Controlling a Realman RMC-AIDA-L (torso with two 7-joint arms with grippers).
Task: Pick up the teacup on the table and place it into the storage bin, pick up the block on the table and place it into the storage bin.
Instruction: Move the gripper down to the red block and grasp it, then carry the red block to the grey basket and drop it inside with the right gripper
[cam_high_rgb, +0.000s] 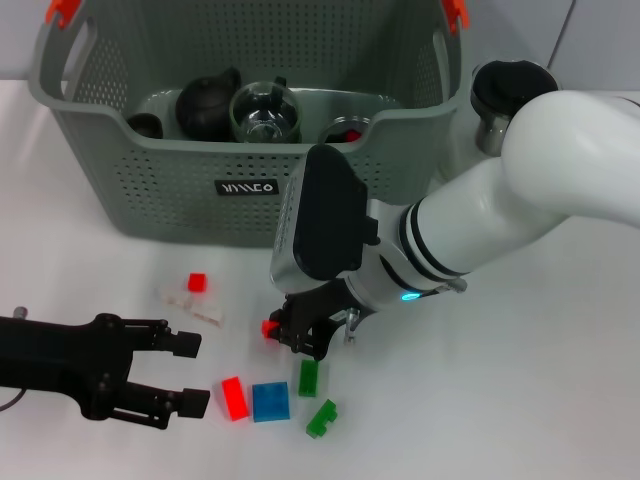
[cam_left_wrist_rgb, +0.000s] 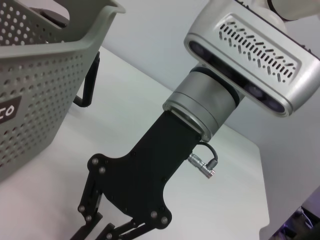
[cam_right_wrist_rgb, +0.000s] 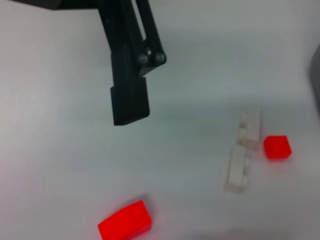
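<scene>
One storage bin (cam_high_rgb: 150, 190), three red blocks (cam_high_rgb: 197, 283), two green (cam_high_rgb: 308, 377), one blue (cam_high_rgb: 270, 402), two white (cam_high_rgb: 178, 297)

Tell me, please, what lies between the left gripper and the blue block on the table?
In the head view, a red block lies between the left gripper and the blue block.

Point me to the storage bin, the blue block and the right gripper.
storage bin (cam_high_rgb: 150, 190): head view, front perforated wall.
blue block (cam_high_rgb: 270, 402): head view, top face.
right gripper (cam_high_rgb: 300, 335): head view, between its fingertips.
</scene>
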